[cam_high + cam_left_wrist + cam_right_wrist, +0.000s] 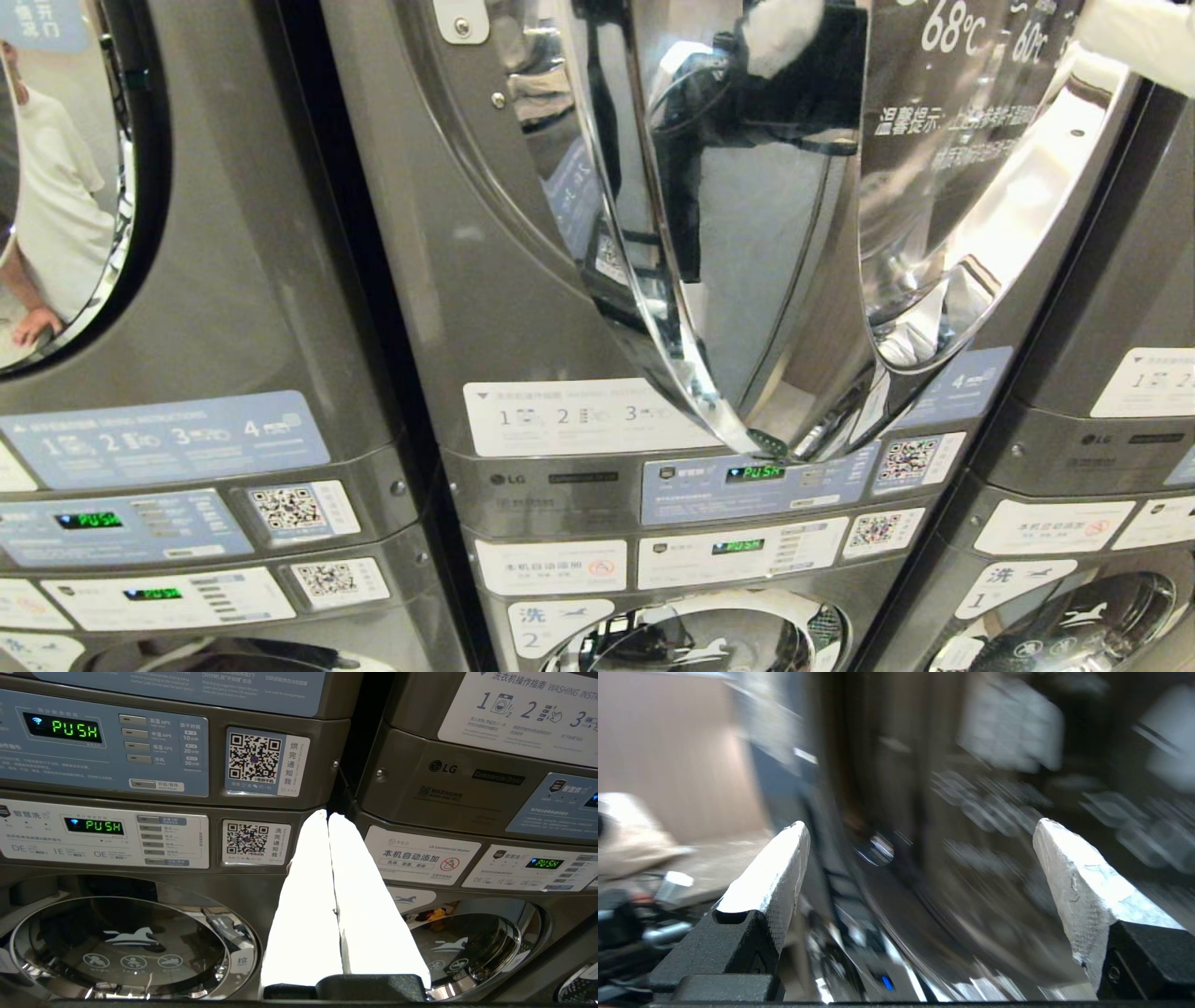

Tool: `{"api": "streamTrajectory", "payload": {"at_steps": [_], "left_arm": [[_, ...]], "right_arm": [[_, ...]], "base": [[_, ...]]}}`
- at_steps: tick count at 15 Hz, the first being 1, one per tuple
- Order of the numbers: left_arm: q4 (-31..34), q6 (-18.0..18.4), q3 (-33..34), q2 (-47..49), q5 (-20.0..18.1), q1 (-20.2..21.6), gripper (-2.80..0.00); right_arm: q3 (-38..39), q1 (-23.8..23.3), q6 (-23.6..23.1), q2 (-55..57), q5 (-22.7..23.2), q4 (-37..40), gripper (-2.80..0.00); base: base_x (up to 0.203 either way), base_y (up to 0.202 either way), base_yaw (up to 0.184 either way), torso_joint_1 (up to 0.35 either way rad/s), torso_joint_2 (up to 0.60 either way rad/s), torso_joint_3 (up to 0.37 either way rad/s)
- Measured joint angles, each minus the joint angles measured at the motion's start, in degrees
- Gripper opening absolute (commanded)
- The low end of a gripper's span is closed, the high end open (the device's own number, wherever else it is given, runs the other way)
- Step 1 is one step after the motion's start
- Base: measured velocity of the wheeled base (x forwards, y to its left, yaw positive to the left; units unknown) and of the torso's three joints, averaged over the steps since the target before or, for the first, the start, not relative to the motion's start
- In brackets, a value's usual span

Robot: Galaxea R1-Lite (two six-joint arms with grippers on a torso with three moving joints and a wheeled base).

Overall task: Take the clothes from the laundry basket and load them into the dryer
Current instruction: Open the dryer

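Observation:
The middle dryer (504,280) has its chrome-rimmed door (747,243) swung open toward me. Pale cloth-like shapes (910,341) show low in the opening, but I cannot tell whether they are clothes or reflections. The laundry basket is out of view. In the blurred right wrist view, my right gripper (920,828) is open with nothing between its white fingers (775,877), pointing at the dark machine front. One white finger (1134,42) shows at the top right corner of the head view. My left gripper (328,814) is shut and empty, parked low in front of the control panels.
Grey stacked LG machines fill the view, with lit "PUSH" panels (754,473) and round washer doors (131,947) below. Neighbouring stacks stand close on the left (187,327) and right (1120,373). A person in a white shirt (56,196) is reflected in the left door glass.

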Motion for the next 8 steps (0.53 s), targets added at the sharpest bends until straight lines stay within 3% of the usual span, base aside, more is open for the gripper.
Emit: {"api": "streamTrajectory", "payload": {"at_steps": [3,4,8], "left_arm": [[-0.02,0.0,0.0,0.0,0.0,0.0,-2.8],[0.0,0.0,0.0,0.0,0.0,0.0,-2.8],[-0.02,0.0,0.0,0.0,0.02,0.0,-2.8]], "right_arm": [[8.47,-9.85,5.87,-10.86,-4.3,15.78,0.0],[12.93,-13.01,8.01,-14.77,-5.35,19.96,-2.8],[30.54,-22.52,11.03,-30.86,-11.59,27.56,-2.8]], "base": [[0.0,0.0,0.0,0.0,0.0,0.0],[0.0,0.0,0.0,0.0,0.0,0.0],[0.0,0.0,0.0,0.0,0.0,0.0]]}}
